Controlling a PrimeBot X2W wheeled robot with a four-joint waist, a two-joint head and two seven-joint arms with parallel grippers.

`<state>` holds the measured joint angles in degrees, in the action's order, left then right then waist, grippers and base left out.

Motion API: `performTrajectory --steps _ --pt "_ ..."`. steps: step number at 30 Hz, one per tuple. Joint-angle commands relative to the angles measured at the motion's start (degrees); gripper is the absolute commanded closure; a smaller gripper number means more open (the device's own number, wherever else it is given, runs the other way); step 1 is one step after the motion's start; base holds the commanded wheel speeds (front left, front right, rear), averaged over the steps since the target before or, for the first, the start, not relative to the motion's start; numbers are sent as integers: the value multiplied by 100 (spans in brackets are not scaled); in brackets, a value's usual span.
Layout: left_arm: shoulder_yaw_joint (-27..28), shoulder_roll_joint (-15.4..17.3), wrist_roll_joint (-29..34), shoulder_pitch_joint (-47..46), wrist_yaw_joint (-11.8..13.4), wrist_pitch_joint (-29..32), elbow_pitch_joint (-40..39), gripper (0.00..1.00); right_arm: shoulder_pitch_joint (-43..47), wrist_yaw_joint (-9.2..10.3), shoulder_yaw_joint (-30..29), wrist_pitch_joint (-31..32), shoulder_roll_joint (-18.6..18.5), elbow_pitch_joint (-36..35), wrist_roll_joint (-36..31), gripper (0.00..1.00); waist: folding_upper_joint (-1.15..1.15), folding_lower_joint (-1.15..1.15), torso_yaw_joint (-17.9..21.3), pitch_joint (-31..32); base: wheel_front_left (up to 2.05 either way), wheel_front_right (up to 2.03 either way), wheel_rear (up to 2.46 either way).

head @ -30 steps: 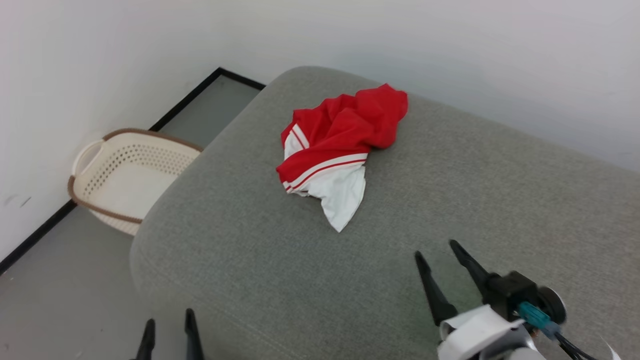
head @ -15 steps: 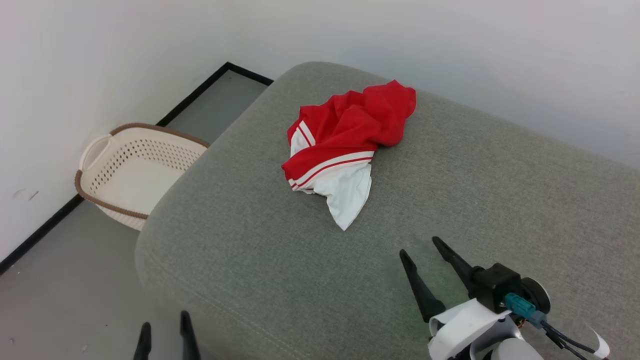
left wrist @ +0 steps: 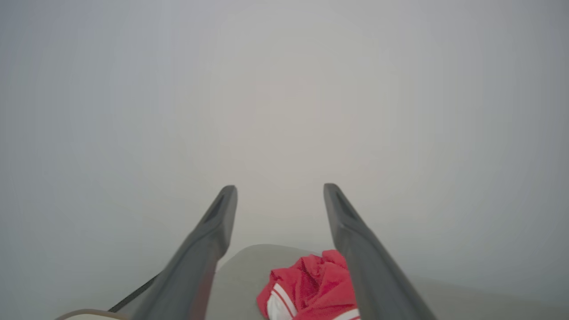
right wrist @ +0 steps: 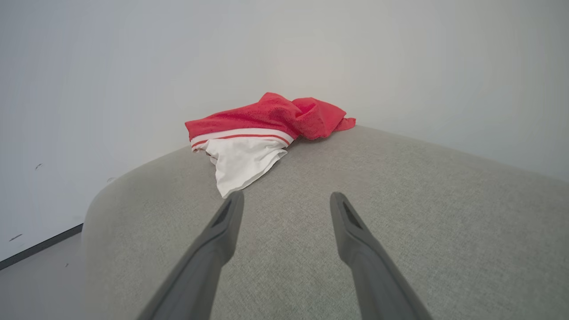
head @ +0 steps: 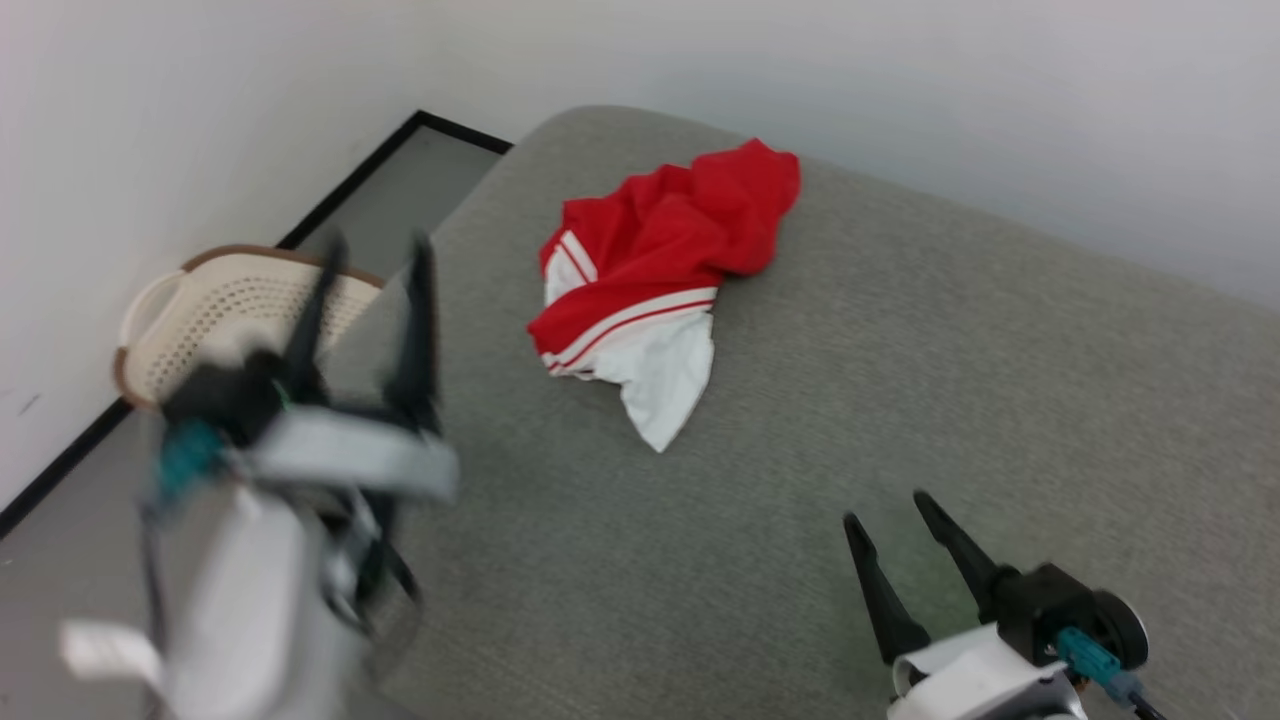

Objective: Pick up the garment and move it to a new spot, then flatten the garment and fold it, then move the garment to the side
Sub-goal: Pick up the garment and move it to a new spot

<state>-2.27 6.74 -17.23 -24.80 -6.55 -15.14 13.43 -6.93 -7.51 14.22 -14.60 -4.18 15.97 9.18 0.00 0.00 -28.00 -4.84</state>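
The garment (head: 655, 265) lies crumpled on the far part of a grey cushioned surface (head: 850, 400), red with a white sleeve and striped trim showing; its letters are hidden. It also appears as a heap (right wrist: 260, 135) in the right wrist view and low between the fingers (left wrist: 311, 289) in the left wrist view. My left gripper (head: 378, 248) is raised and blurred at the left, open, well short of the garment. My right gripper (head: 888, 506) hovers open over the near right of the surface, empty.
A cream perforated laundry basket (head: 215, 310) with a brown rim stands on the grey floor at the left, beside the cushion's edge. A white wall (head: 900, 100) runs behind the cushion, with a black baseboard line (head: 340, 190) at the floor.
My left arm has risen sharply from the bottom edge up to the left side of the view, blurred by motion. The right gripper shifted slightly. The camera moved a little; the garment stays put.
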Motion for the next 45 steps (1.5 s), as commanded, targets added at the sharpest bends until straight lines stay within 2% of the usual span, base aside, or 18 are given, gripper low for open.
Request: performTrajectory --steps 1,7,9,12,17,22,25,28,31,33,38,45 --pt "48 177 53 -134 -18 -2 69 0 -68 4 21 21 14 -57 -49 0 0 0 380 -297 0 0 0" --pt "10 915 -453 -2013 -92 54 1710 0 -379 4 198 74 45 -424 -157 0 0 0 1245 -978 0 0 0" --pt "-163 1259 -572 -2477 -96 128 2316 0 -487 4 314 58 63 -474 -156 0 0 0 1510 -1150 0 0 0" --pt "-607 1572 -717 -3041 -98 318 3093 0 -590 4 414 27 82 -502 -110 0 0 0 1786 -1321 0 0 0" --pt "-1463 1839 -1346 -3529 -85 1350 4026 0 -728 4 534 -17 112 -501 -69 0 0 0 2034 -1502 0 0 0" --pt "-2173 1924 -2291 -3671 -87 2551 4162 0 -904 4 655 -44 124 -478 -103 0 0 0 2201 -1642 0 0 0" --pt "-2574 2155 -2900 -3560 -83 3195 3946 0 -977 4 775 -49 126 -483 -132 0 0 0 2297 -1703 0 0 0" --pt "-3033 2381 -3255 -3463 -85 3652 3753 0 -1018 4 904 -53 129 -493 -130 0 0 0 2383 -1790 0 0 0" --pt "-3395 2658 -3311 -3536 -85 3700 3711 0 -1058 4 995 -59 131 -516 -119 0 0 0 2464 -1922 0 0 0" --pt "-3430 2682 -3525 -3580 -85 3635 3817 0 -1100 4 1065 -57 133 -541 -104 0 0 0 2540 -2032 0 0 0" --pt "-3711 2781 -3560 -3712 -85 3517 4156 0 -1199 4 1170 -62 133 -629 -107 0 0 0 2729 -2312 0 0 0" --pt "-3935 2270 -4044 -3588 -91 4036 4692 0 -1240 4 1095 -65 135 -796 -164 0 0 0 2773 -2544 0 0 0"
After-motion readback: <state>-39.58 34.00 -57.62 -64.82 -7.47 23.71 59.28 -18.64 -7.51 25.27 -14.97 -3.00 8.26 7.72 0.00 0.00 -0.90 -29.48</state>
